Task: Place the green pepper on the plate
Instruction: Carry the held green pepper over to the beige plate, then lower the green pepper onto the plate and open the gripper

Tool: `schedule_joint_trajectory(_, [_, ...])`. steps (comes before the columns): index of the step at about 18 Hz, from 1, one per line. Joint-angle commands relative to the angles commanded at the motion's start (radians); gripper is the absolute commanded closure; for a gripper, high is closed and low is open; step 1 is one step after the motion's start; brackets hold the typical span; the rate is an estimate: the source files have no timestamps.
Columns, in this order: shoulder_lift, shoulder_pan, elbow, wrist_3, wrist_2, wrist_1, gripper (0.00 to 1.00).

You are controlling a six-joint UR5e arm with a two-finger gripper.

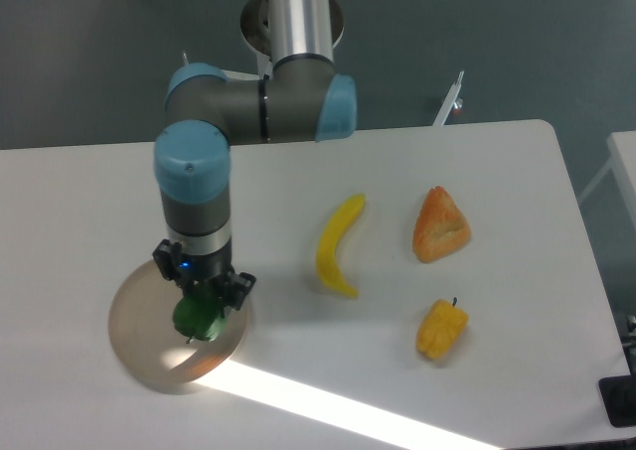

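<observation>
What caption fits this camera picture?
Gripper holds the green pepper over the plate.

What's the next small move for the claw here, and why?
Probably lower a little, then open. The claw is shut on the small glossy dark-green pepper, which sits over the flat round beige plate, inside its rim. From this view I can't tell whether the pepper touches the plate.

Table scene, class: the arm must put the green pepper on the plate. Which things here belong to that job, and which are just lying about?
Part of the job:
green pepper, held in the gripper
plate, under the pepper

Just lying about:
banana
yellow pepper
orange wedge
</observation>
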Motion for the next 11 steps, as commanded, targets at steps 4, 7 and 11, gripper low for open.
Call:
schedule_joint_trajectory(4, [-0.008,-0.003,-0.04,-0.003,0.002,0.043,0.63])
schedule_joint_trajectory(7, [-0.012,-0.009,-0.063,-0.003,0.002,0.098,0.63])
schedule_joint_trajectory(11, [-0.031,-0.015,-0.077,0.009,0.002,0.127,0.63])
